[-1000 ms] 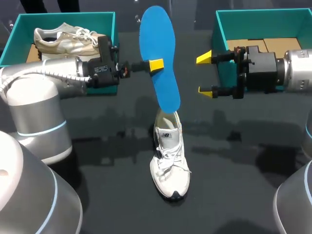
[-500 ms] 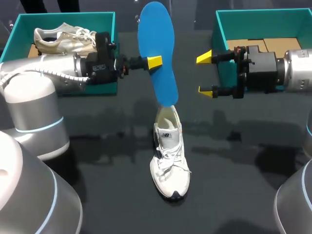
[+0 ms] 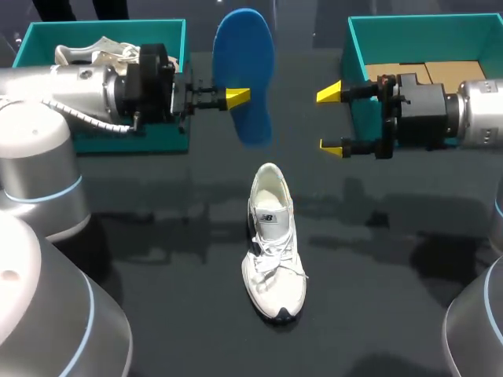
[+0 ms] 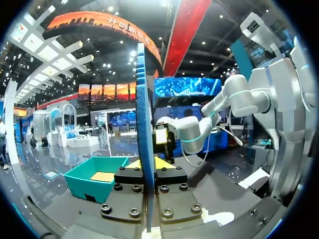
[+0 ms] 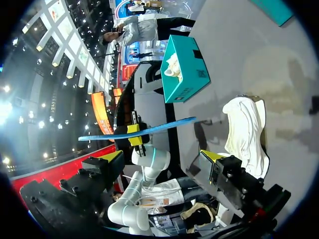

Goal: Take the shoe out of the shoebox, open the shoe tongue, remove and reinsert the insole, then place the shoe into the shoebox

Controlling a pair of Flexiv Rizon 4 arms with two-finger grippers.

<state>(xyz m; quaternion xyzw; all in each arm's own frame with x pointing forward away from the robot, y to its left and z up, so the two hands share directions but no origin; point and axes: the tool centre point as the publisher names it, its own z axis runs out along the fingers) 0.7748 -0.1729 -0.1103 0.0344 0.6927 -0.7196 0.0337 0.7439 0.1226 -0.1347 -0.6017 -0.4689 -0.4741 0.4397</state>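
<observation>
A white shoe (image 3: 273, 250) lies in the middle of the table with its heel toward the far side and its opening bare. Above and beyond it hangs the blue insole (image 3: 245, 55), upright, with my left gripper (image 3: 236, 98) shut on its edge. In the left wrist view the insole (image 4: 144, 114) stands edge-on between the shut fingers (image 4: 146, 167). My right gripper (image 3: 330, 119) is held open to the right of the insole, with nothing between its fingers. The right wrist view shows the insole (image 5: 144, 128) and the shoe (image 5: 245, 130) ahead of the open gripper (image 5: 162, 157).
A teal shoebox (image 3: 78, 25) at the back left holds a second pale shoe (image 3: 98, 53), partly hidden by my left arm. Another teal shoebox (image 3: 357, 47) at the back right has cardboard inside, and my right arm crosses in front of it.
My left gripper has carried the insole up and to the left, away from the shoe. The insole's lower tip no longer overlaps the shoe's heel. The right arm has kept still.
</observation>
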